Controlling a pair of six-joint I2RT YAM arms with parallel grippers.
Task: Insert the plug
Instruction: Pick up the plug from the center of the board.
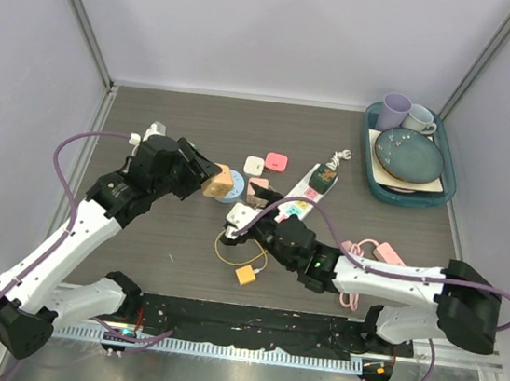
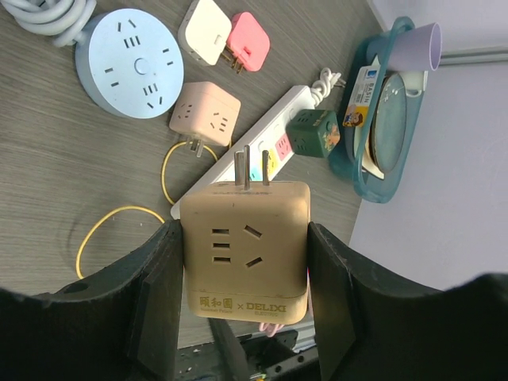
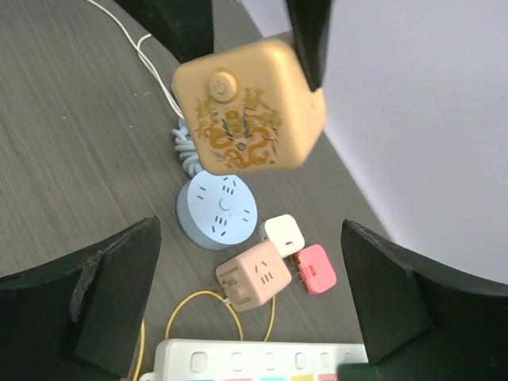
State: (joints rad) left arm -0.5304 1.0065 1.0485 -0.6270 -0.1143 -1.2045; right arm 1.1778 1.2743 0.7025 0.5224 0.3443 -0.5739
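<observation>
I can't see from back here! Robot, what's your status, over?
Left gripper shut on tan cube, prongs bare, not plugged in. Right gripper open, empty. Green cube takes one strip socket.

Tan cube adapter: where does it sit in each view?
Top external: tan cube adapter, left of centre.
Left wrist: bottom centre, clamped in the left end effector, prongs up.
Right wrist: upper centre, emblem side showing.
Shared landmark: round blue socket.

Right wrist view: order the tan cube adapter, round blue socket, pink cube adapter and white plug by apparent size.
1. tan cube adapter (nearest camera)
2. round blue socket and pink cube adapter, about alike
3. white plug
</observation>
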